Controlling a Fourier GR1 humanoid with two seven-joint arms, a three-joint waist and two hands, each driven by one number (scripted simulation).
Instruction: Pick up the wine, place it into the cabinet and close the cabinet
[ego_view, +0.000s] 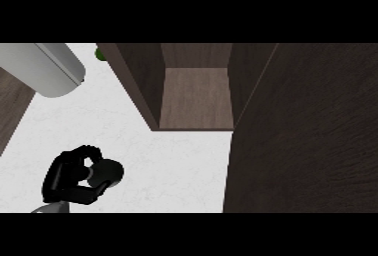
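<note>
You have only one hand in sight: the black left hand (77, 175) on its grey forearm, coming in at the lower left of the head view, over the white marble-patterned counter top (170, 160). Its fingers and thumb are curled tightly inward toward the palm, and you can make out something held between them; the dark rounded shape at its right side is the wine bottle. The wine bottle itself is held in that curled hand. The right hand is out of view. The dark brown wooden cabinet (196, 100) stands open ahead and to the right of the left hand, its bare shelf floor visible, and its tall dark wood door (310, 140) is swung out toward you, filling the right side of the view. The opening lies up and to the right from the hand's fingers, well apart across bare counter, so the left hand is the only one placed to travel there. A grey rounded cylinder (48, 67) lies at the upper left, and a small green thing (99, 52) peeks out behind the cabinet's left wall.
</note>
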